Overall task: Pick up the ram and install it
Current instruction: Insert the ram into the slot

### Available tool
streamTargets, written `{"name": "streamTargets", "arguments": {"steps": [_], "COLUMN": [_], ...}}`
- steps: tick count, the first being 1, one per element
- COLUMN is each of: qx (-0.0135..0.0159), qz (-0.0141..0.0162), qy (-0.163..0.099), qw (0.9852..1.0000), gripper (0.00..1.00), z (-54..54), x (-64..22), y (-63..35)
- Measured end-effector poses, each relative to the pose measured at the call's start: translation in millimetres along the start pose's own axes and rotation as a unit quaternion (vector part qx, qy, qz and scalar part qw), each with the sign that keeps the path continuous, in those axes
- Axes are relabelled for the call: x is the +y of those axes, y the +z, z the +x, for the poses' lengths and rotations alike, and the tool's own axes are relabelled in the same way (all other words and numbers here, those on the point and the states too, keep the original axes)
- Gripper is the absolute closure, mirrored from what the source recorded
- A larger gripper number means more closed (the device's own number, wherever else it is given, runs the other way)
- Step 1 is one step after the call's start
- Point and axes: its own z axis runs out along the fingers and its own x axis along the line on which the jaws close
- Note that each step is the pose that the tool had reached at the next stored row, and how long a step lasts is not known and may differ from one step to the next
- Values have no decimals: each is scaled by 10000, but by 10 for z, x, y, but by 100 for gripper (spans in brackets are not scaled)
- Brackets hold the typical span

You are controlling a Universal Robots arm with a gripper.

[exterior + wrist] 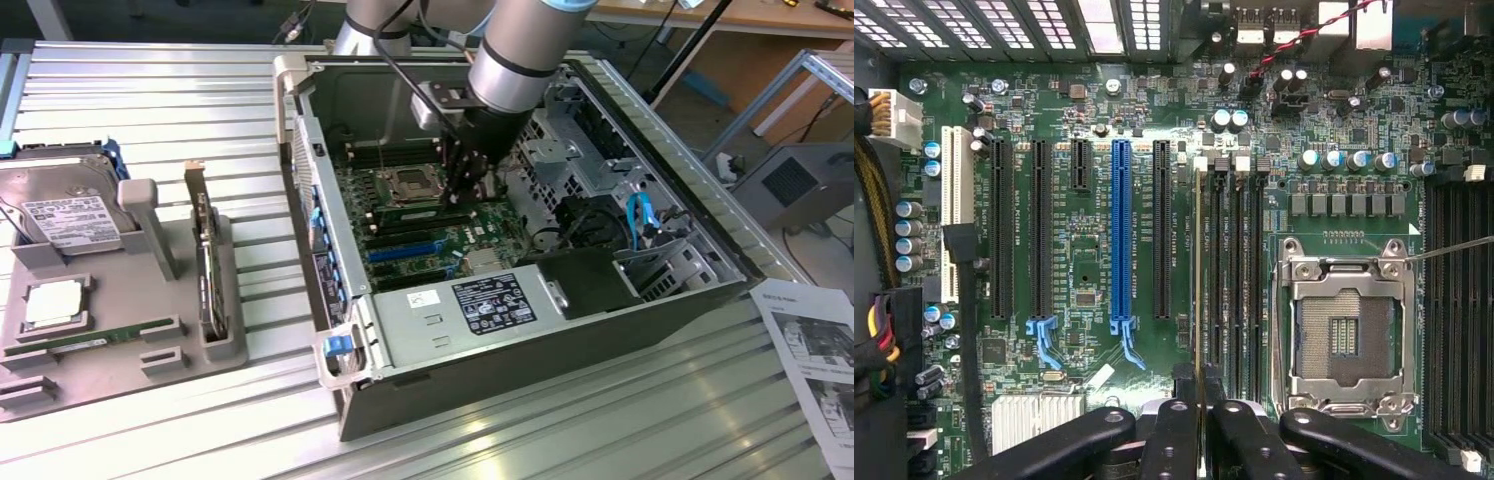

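**Step in hand: insertion of the ram.**

1. The gripper (1199,412) is clenched on the ram (1199,280), with 1 finger on each face of the module. The wrist view shows the ram edge-on, as a thin upright line.
2. The ram is inside the open computer case (534,370), over the motherboard (1084,270). It runs parallel to the bank of DIMM slots (1239,280), on the side of the bank nearest the blue PCIe slot (1121,230) and away from the empty CPU socket (1344,330).
3. Whether the lower edge has entered a slot cannot be determined.
4. In the exterior view, the gripper (461,195) stands vertically beside the CPU socket.
5. A second green memory stick (94,338) lies in the grey fixture tray (134,365) at the exterior view's left, well apart from the case.

**Requirement, as a judgement:** seating calls for the module edge held true to 1 slot, the end latches open, and straight, even pressure. Any tilt risks jamming.
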Motion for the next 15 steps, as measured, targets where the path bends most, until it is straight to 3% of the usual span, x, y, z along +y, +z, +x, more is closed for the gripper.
{"name": "streamTargets", "arguments": {"steps": [15], "qx": [3], "qz": [8], "qy": [-29], "qw": [10000], "gripper": [87], "z": [-7], "x": [0], "y": [20]}}
